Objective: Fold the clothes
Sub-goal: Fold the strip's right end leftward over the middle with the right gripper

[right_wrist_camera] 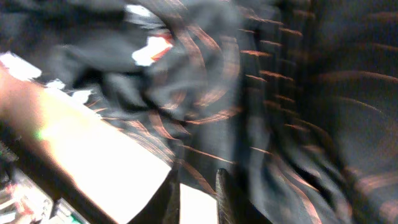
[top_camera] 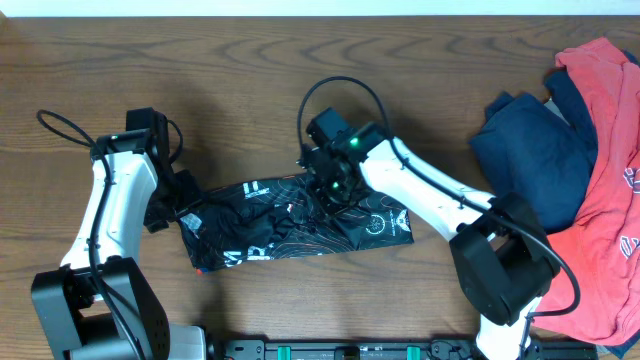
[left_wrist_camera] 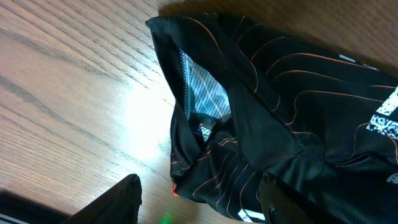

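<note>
1. A brown wooden table has open wood along its far side and at the left.
2. The black jersey lies at the middle as a crumpled strip, near the front edge.
3. A navy garment and a red garment are heaped at the right edge.
4. The left gripper is at the jersey's left end, fingers apart.
5. The right gripper is over the jersey's middle, fingers slightly parted, in a blurred view.

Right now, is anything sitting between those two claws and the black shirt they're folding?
Nothing visible does. The left gripper is at the black jersey's left end, and the right gripper is right over its middle, both directly at the fabric. The navy garment and red garment lie piled off to the right, apart from it.
</note>
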Robot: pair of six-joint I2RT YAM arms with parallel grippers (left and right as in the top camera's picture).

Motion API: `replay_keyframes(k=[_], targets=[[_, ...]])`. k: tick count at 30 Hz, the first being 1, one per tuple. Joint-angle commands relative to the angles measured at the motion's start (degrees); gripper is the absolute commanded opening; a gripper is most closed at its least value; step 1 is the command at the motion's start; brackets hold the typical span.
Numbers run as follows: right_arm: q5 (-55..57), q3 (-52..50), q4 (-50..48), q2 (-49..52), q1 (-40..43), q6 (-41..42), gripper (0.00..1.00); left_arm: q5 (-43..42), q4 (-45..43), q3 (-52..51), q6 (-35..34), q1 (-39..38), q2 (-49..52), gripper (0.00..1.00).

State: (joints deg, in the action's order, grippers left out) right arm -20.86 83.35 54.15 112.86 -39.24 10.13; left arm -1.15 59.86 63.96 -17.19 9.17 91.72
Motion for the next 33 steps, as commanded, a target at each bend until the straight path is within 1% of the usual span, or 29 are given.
replay_keyframes(k=[1,3,7,11,21,23,25,26,27,28,29,30,32,33], targets=[[10.88,0.68,2.01,-1.25,3.26,5.62,0.17,0.09,0.37,0.33,-0.52,0.20,-0.11,0.62],[15.96,0.68,2.93,-1.79,4.74,8.09,0.20,0.09,0.39,0.33,-0.52,0.17,-0.11,0.63],[15.89,0.26,3.58,-1.55,6.73,3.45,0.34,0.09,0.35,0.33,-0.52,0.20,-0.11,0.63],[14.73,-1.14,5.62,-1.16,6.60,2.40,0.35,0.09,0.33,0.33,-0.52,0.20,-0.11,0.63],[10.27,-7.10,2.84,-1.18,4.20,2.47,0.34,0.09,0.33,0.33,-0.52,0.20,-0.11,0.63],[8.87,-7.30,1.92,-1.18,3.76,2.47,0.29,0.09,0.35,0.33,-0.50,0.20,-0.11,0.63],[7.26,-7.30,1.05,-1.22,3.34,2.43,0.21,0.09,0.35,0.33,-0.50,0.20,-0.11,0.63],[6.32,-7.30,0.76,-1.22,3.17,2.43,0.15,0.09,0.35,0.33,-0.50,0.20,-0.11,0.63],[5.66,-7.30,0.72,-1.20,3.08,2.43,0.13,0.09,0.35,0.33,-0.50,0.20,-0.11,0.63],[4.94,-7.30,0.79,-1.20,3.06,2.40,0.06,0.09,0.35,0.33,-0.50,0.20,-0.11,0.63],[3.98,-7.30,0.92,-1.20,3.06,2.38,0.01,0.09,0.37,0.33,-0.50,0.20,-0.11,0.63],[2.89,-7.30,1.05,-1.22,3.06,1.97,0.01,0.11,0.42,0.33,-0.50,0.20,-0.11,0.63],[-2.01,-7.30,1.27,-1.27,3.06,-1.42,0.01,0.11,0.55,0.33,-0.50,0.20,-0.11,0.63],[-7.61,-7.30,1.51,-1.27,2.82,-6.08,0.01,0.11,0.57,0.33,-0.50,0.20,-0.11,0.63]])
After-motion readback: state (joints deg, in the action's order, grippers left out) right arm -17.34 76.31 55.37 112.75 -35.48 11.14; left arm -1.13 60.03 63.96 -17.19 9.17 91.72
